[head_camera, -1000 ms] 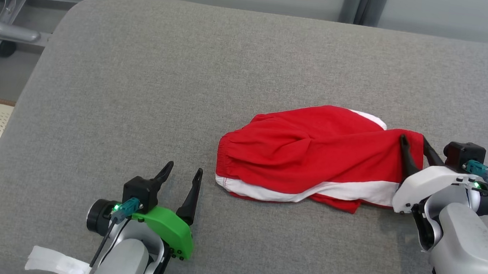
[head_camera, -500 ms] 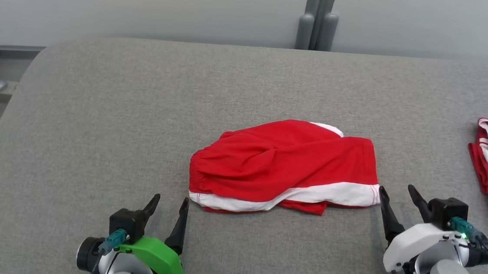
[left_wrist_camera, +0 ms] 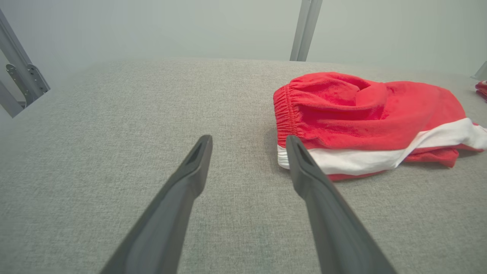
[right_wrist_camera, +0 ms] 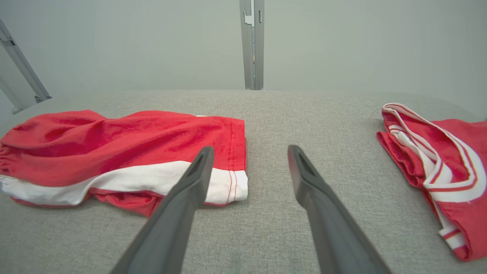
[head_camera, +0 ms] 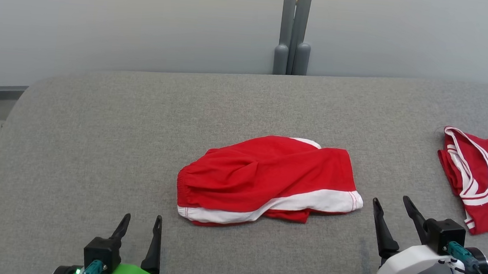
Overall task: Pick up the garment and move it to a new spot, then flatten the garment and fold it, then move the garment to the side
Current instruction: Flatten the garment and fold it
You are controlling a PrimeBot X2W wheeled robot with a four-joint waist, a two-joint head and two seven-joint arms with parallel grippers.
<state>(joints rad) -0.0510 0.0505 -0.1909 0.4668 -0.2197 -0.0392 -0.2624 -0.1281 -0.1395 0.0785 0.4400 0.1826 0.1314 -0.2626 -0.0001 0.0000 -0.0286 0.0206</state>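
The garment (head_camera: 267, 178) is a pair of red shorts with a white band, lying loosely folded in the middle of the grey padded table (head_camera: 119, 123). My left gripper (head_camera: 143, 218) is open near the front edge, short of the garment's elastic waistband (left_wrist_camera: 283, 114) and apart from it. The left wrist view has its fingers (left_wrist_camera: 248, 140) spread over bare cloth, the garment (left_wrist_camera: 365, 114) to their right. My right gripper (head_camera: 390, 200) is open just off the garment's right hem, holding nothing. In the right wrist view its fingers (right_wrist_camera: 250, 149) stand wide, the garment (right_wrist_camera: 125, 144) to their left.
A second red piece of clothing with white trim (head_camera: 480, 173) lies at the table's right edge, also in the right wrist view (right_wrist_camera: 437, 167). A grey post (head_camera: 294, 27) stands against the wall behind the table. A metal frame (left_wrist_camera: 19, 76) is off the left side.
My right gripper has opened, let go of the garment's right edge and drawn back toward the front. The head camera has tilted up, bringing the second red piece into view.
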